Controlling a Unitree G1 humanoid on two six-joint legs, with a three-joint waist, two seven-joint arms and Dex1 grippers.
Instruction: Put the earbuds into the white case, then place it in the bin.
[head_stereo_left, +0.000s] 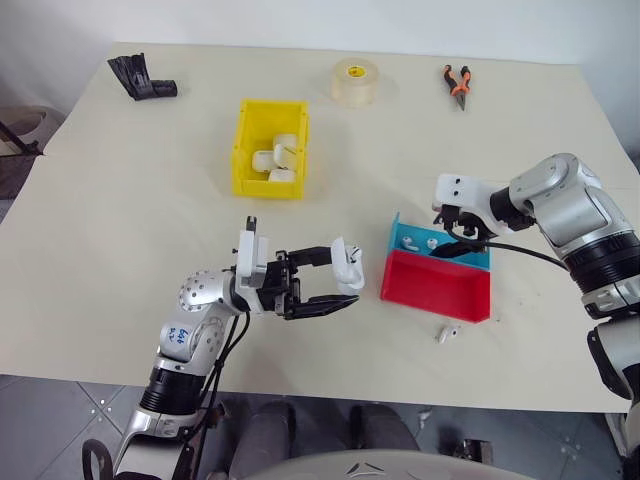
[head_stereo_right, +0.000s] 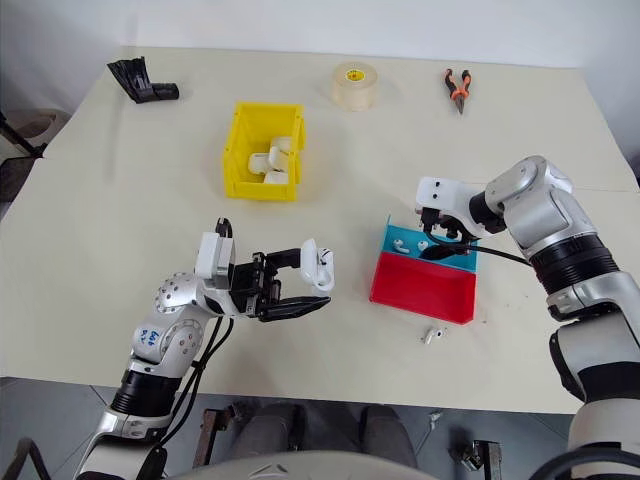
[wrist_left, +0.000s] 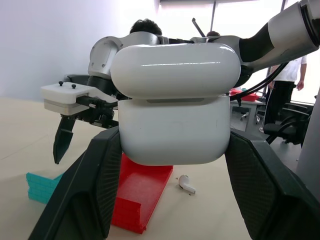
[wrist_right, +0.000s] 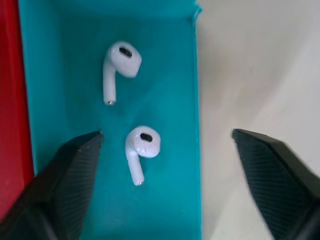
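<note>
Earbuds (wrist_right: 142, 150) judged tiny, light, slippery; best pinched across bulb. Right gripper (wrist_right: 165, 145) jaws held apart above blue tray (wrist_right: 75, 50). White case (wrist_left: 175, 105) clamped in left gripper (head_stereo_left: 335, 285), lid at 12 o'clock.

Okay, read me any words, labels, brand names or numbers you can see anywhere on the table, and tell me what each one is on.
Tape roll: a yellow label on its core, print too small to read.
Left forearm: blue handwritten marks, not legible.
White case held in the left claw: no marking visible.
Nothing else shows any text.
</note>
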